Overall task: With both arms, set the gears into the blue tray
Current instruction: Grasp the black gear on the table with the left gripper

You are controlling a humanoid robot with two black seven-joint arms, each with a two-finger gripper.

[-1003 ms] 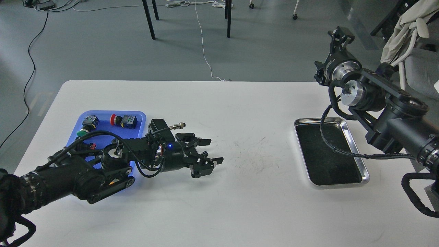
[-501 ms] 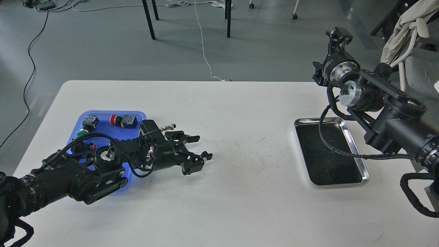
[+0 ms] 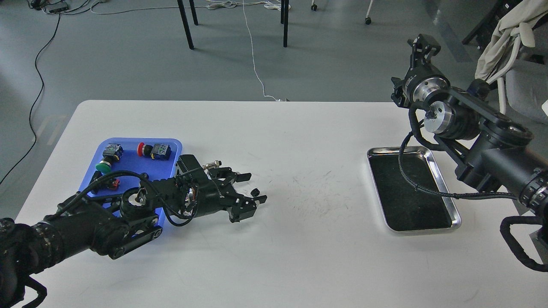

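Left arm [image 3: 247, 188] drawn back slightly, low, jaws spread

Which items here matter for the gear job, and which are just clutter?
Job: small black gear on the table; left gripper, jaws open; blue tray.
Lying about: push-button switches in the blue tray; silver tray; small metal cylinder.

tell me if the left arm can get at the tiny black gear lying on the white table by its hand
Probably yes. The tiny black gear lies on the white table between the open fingers of the left hand, with nothing blocking it.
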